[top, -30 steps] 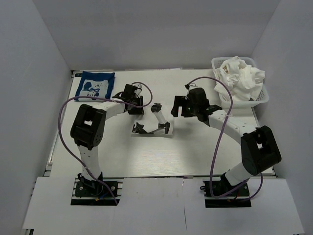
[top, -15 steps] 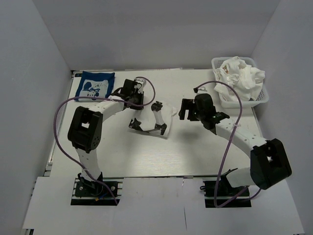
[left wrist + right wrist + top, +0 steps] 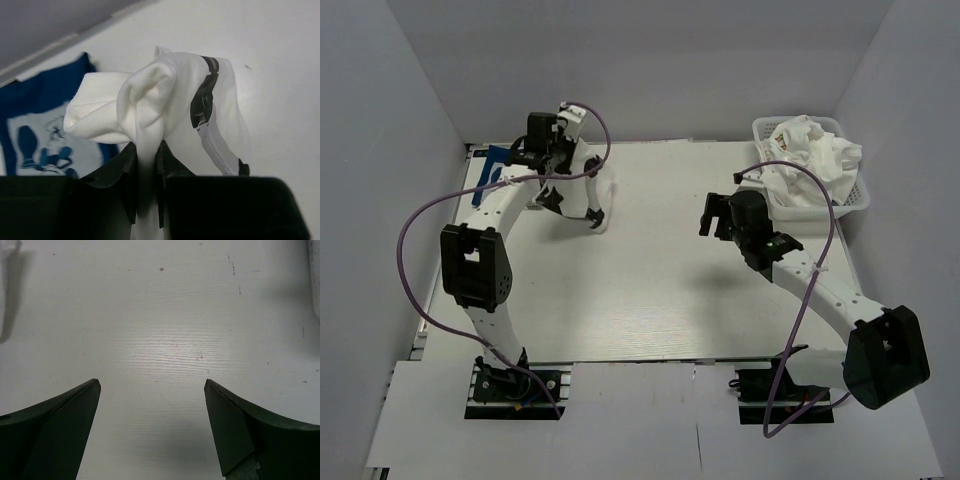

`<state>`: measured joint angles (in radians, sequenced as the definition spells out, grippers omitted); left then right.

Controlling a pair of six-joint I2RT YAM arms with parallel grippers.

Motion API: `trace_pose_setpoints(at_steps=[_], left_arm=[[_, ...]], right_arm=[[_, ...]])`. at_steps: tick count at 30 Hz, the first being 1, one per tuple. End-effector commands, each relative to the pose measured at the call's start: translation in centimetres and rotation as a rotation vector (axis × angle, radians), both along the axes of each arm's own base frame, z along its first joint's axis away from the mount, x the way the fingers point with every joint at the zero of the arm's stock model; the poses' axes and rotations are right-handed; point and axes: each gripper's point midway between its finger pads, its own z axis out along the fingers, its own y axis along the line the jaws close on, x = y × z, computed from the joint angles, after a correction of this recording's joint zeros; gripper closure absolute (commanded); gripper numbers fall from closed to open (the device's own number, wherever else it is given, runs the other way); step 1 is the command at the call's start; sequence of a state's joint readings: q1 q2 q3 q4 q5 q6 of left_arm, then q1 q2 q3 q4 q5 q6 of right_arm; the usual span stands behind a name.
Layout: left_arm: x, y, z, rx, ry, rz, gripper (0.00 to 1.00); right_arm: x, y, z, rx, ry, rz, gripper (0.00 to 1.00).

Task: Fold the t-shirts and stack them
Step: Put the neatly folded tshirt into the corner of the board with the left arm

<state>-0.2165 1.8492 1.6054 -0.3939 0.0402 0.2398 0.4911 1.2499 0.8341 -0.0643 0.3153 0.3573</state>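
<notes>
My left gripper (image 3: 147, 165) is shut on a bunched fold of a folded white t-shirt (image 3: 150, 95) with black markings. In the top view the shirt (image 3: 584, 188) hangs from the gripper (image 3: 563, 172) above the table's back left. Just left of it lies the navy blue t-shirt (image 3: 496, 163) with a white cartoon print (image 3: 35, 132), flat on the table and mostly hidden by the arm in the top view. My right gripper (image 3: 712, 214) hovers open over bare table right of centre, and nothing lies between its fingertips (image 3: 95, 387).
A white basket (image 3: 856, 196) at the back right holds crumpled white clothes (image 3: 812, 152). The white walls of the enclosure close in on the table's left, back and right. Purple cables loop from both arms.
The left gripper closed on the white t-shirt, lifted it off the table's middle and carried it back-left toward the navy one. The right arm pulled away to the right, staying open.
</notes>
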Motion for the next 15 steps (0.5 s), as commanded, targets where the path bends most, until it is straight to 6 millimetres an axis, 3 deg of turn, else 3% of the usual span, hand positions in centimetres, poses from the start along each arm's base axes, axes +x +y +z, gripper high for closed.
trace_pose_setpoints(at_steps=[1, 5, 7, 8, 10, 11, 12, 13, 14, 15], left_arm=[[2.2, 3.7, 4.6, 0.118, -0.117, 0.036, 1.0], [4.0, 6.6, 6.4, 0.165, -0.162, 0.044, 1.0], [4.6, 7.6, 6.2, 0.179, -0.157, 0.055, 1.0], [5.0, 8.6, 7.2, 0.178, -0.172, 0.074, 1.0], [5.7, 9.7, 6.8, 0.171, -0.156, 0.101, 1.0], [6.0, 11.0, 7.8, 0.172, -0.165, 0.123, 1.0], [6.3, 11.2, 7.9, 0.156, -0.16, 0.125, 1.0], [6.7, 11.2, 9.4, 0.141, -0.185, 0.112, 1.0], [6.8, 11.7, 8.2, 0.13, -0.141, 0.114, 1.0], [6.9, 11.5, 8.5, 0.123, -0.144, 0.104, 1.0]], right_arm=[[0.5, -1.4, 1.0, -0.03, -0.057, -0.051, 0.1], [0.7, -2.1, 1.0, -0.058, -0.05, -0.079, 0.1], [0.6, -1.8, 1.0, -0.06, -0.05, -0.072, 0.1], [0.6, -1.9, 0.9, -0.063, -0.048, -0.074, 0.1], [0.7, -1.9, 0.8, -0.062, -0.048, -0.074, 0.1], [0.7, -1.8, 0.9, -0.059, -0.052, -0.073, 0.1], [0.8, -1.8, 0.3, -0.069, -0.036, -0.072, 0.1], [0.7, -1.8, 0.8, -0.065, -0.052, -0.065, 0.1], [0.7, -1.7, 0.8, -0.057, -0.048, -0.064, 0.1], [0.7, -1.6, 0.7, -0.058, -0.047, -0.063, 0.1]])
